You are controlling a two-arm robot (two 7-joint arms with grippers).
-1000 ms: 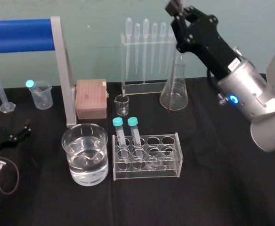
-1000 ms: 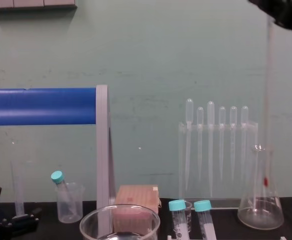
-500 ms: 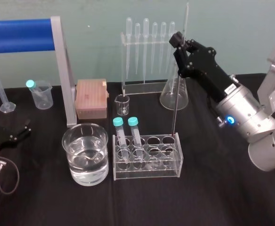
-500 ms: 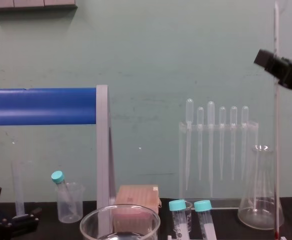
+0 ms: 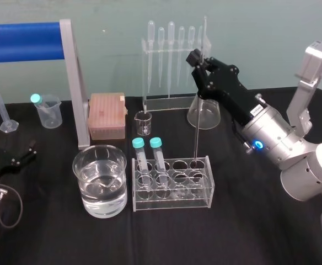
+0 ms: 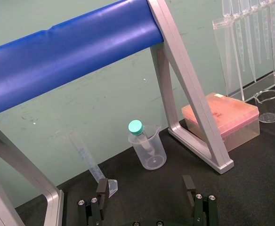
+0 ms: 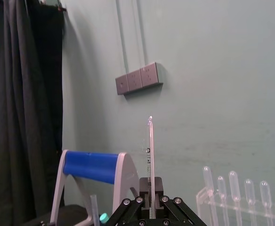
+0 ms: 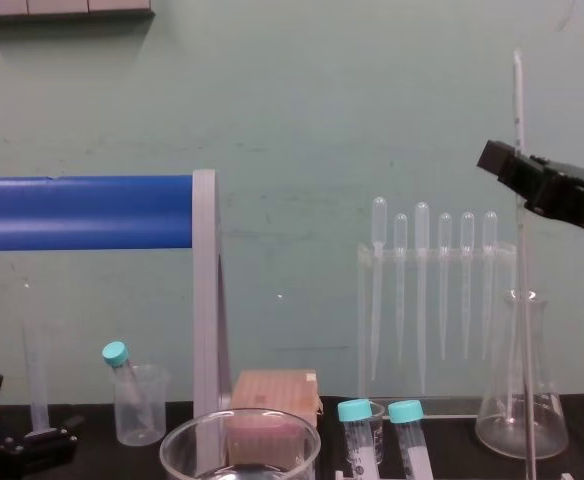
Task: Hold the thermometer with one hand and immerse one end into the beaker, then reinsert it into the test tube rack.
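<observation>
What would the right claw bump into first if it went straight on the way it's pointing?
Probably just the green wall. The right claw, shut on the thermometer, aims between the blue bar and the pipettes, though depth is hard to judge. The left claw lies parked, open.

The thermometer (image 5: 197, 127) and the beaker (image 5: 84, 193) are clear, shiny glass. The rack (image 5: 172, 200) is clear, smooth plastic. The cloth (image 5: 243, 232) is black and dull, and the post (image 5: 75, 83) is grey metal.

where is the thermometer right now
In the head view the long clear glass thermometer stands upright in the right end effector, lower end in the back-right hole of the clear test tube rack.
</observation>
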